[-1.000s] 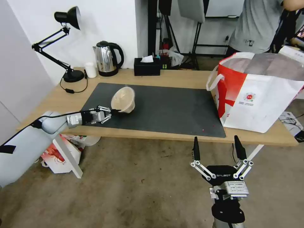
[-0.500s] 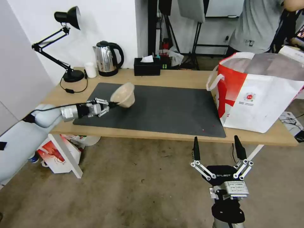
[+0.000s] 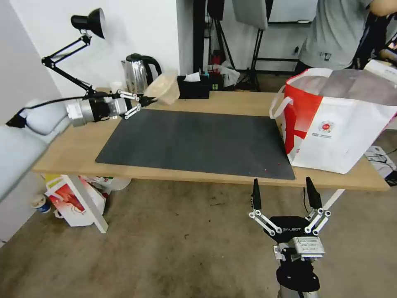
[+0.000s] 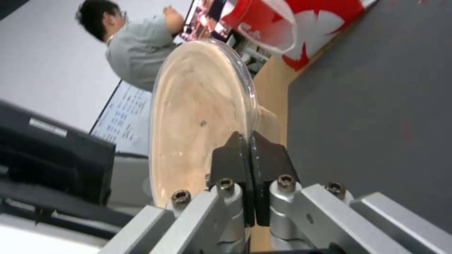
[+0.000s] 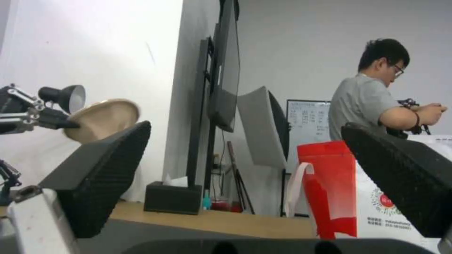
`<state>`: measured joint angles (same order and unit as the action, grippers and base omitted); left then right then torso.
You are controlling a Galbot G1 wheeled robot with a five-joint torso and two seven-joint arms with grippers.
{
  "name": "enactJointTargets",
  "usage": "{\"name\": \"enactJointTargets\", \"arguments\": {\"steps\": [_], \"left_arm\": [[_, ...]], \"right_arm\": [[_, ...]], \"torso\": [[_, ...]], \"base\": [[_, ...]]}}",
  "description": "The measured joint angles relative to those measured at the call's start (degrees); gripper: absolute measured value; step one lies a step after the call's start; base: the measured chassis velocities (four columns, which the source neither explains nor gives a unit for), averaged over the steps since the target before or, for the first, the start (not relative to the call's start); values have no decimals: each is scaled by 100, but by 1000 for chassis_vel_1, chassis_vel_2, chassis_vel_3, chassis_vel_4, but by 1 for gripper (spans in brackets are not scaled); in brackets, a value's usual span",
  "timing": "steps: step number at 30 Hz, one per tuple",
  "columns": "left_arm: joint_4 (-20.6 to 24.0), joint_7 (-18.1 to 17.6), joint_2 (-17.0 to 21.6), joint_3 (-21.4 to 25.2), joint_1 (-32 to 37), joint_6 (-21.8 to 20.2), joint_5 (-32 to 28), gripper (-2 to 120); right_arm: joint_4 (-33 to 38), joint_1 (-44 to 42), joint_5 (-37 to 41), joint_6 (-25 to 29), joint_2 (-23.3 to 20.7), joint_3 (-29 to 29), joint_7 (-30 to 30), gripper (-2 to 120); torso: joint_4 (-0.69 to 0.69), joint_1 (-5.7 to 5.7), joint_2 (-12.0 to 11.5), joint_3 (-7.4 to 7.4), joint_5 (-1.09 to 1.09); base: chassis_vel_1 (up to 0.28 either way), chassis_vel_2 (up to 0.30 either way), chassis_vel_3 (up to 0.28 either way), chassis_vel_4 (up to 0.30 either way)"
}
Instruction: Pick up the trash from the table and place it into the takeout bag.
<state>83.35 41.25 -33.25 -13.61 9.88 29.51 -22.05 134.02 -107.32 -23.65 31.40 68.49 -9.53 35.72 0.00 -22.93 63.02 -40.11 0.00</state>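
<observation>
Left gripper (image 3: 145,100) clamps tan paper bowl (image 3: 164,87) by its rim, lifted above table (image 3: 78,142).
Head view: takeout bag (image 3: 337,122) stands well to the bowl's right; right gripper (image 3: 282,193) parked above table level, fingers spread, gripping nothing. Left wrist view: jaws pinched together on the tilted bowl's rim, mat (image 4: 367,106) beneath. Right wrist view: bowl up high, bag near the far finger.

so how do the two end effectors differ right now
The left end effector is shut on the shallow tan paper bowl's rim, raised above the light-wood table; the right end effector is open, empty, parked above table level. Both share black fingers on silver linkages.
</observation>
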Motion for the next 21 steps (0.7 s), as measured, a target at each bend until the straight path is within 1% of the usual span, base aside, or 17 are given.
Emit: {"name": "enactJointTargets", "arguments": {"steps": [2, 5, 6, 10, 11, 14, 16, 18, 21], "left_arm": [[12, 1, -4, -35, -33, -8, -3, 0], [98, 15, -64, -301, -237, -64, -36, 0], [98, 15, -64, -301, -237, -64, -36, 0], [110, 18, -308, -805, -702, -142, -93, 0], [110, 18, -308, -805, -702, -142, -93, 0], [58, 18, -531, -1120, -1096, -184, -119, 0], [54, 18, -569, -1180, -1162, -194, -129, 0], [27, 18, -707, -1377, -1420, -234, -179, 0], [-19, 18, -804, -1492, -1566, -250, -201, 0]], "right_arm": [[0, 0, 0, 0, 0, 0, 0, 100], [0, 0, 0, 0, 0, 0, 0, 100], [0, 0, 0, 0, 0, 0, 0, 100], [0, 0, 0, 0, 0, 0, 0, 100], [0, 0, 0, 0, 0, 0, 0, 100], [0, 0, 0, 0, 0, 0, 0, 100], [0, 0, 0, 0, 0, 0, 0, 100], [0, 0, 0, 0, 0, 0, 0, 100], [0, 0, 0, 0, 0, 0, 0, 100]], "torso": [[0, 0, 0, 0, 0], [1, 0, 0, 0, 0], [1, 0, 0, 0, 0], [-1, 1, 0, 0, 1], [-1, 1, 0, 0, 1], [0, 1, 0, 0, 1], [0, 1, 0, 0, 1], [0, 1, 0, 0, 1], [0, 1, 0, 0, 1]], "base": [[0, 0, 0, 0], [0, 0, 0, 0], [0, 0, 0, 0], [0, 0, 0, 0], [0, 0, 0, 0], [0, 0, 0, 0], [0, 0, 0, 0], [0, 0, 0, 0], [0, 0, 0, 0]]}}
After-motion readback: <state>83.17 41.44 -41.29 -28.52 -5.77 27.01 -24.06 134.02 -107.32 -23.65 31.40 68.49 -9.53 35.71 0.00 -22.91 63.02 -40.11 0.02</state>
